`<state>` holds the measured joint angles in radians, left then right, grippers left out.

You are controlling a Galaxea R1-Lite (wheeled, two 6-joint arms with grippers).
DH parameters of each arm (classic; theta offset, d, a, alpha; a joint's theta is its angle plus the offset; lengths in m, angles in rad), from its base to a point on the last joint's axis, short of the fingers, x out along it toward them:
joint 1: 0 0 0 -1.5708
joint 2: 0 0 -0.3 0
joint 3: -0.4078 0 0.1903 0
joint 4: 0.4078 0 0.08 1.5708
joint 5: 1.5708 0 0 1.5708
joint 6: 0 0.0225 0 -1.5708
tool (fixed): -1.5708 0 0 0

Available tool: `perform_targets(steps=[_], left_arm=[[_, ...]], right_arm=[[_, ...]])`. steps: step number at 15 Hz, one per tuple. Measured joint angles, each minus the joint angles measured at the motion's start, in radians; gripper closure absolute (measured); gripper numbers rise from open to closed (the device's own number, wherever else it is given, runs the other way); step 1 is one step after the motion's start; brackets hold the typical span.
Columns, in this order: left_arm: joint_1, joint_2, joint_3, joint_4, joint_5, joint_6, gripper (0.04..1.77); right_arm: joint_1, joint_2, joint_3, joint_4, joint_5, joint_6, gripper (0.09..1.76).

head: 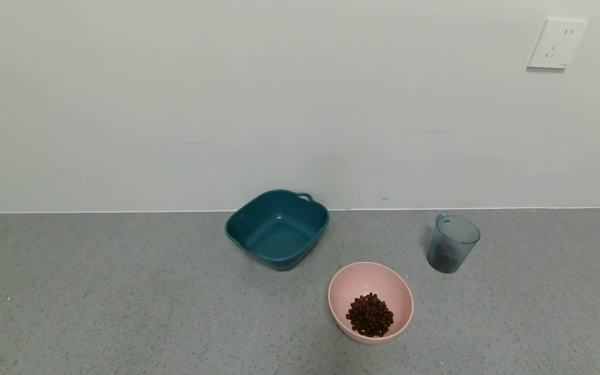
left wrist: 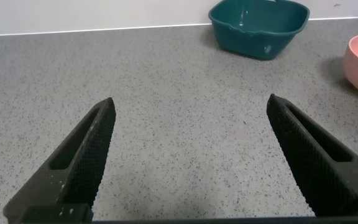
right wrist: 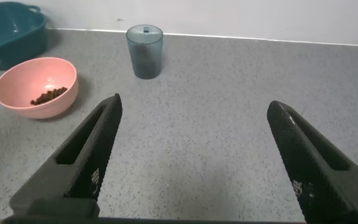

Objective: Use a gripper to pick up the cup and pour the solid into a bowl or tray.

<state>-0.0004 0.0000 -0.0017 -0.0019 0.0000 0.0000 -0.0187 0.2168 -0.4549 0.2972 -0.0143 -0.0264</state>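
Your cup (head: 453, 244) stands upright on the grey countertop (head: 123, 302), to the right of and a little farther back than the pink bowl (head: 371, 302), with clear space between them; the teal tub (head: 277, 228) sits farther left, near the wall. The beans (head: 370, 314) are heaped in the bottom of the pink bowl, and a dark patch low inside the cup may be a few more, though you cannot be sure through the ribbed wall. Expect the cup to be very light, thin-walled plastic that flexes under a hard squeeze and could tip or skid if nudged off-centre. The ribs should give your jaws some bite, so take it around the middle of the body, below the rim and clear of the small tab (head: 439, 217) on its far-left edge. The right gripper (right wrist: 194, 162) hangs over bare countertop on the near side of the cup, jaws spread wide and holding nothing, with both cup and bowl ahead of it. The left gripper (left wrist: 191, 158) is likewise spread and empty, parked over the counter well to the left.
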Motion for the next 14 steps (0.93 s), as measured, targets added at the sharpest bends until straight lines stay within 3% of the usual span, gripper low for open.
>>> perform_targets(steps=[3, 7, 14], left_arm=[[0.0, 0.0, 0.0, 0.0, 0.0, 0.0, 0.06], [0.0, 0.0, 0.0, 0.0, 0.0, 0.0, 0.06], [0.0, 0.0, 0.0, 0.0, 0.0, 0.0, 0.06]], right_arm=[[0.008, -0.054, 0.062, -0.054, 0.022, -0.003, 0.15], [0.013, -0.139, 0.221, -0.236, 0.026, -0.06, 0.15], [0.016, -0.214, 0.423, -0.379, 0.024, -0.076, 0.15]])
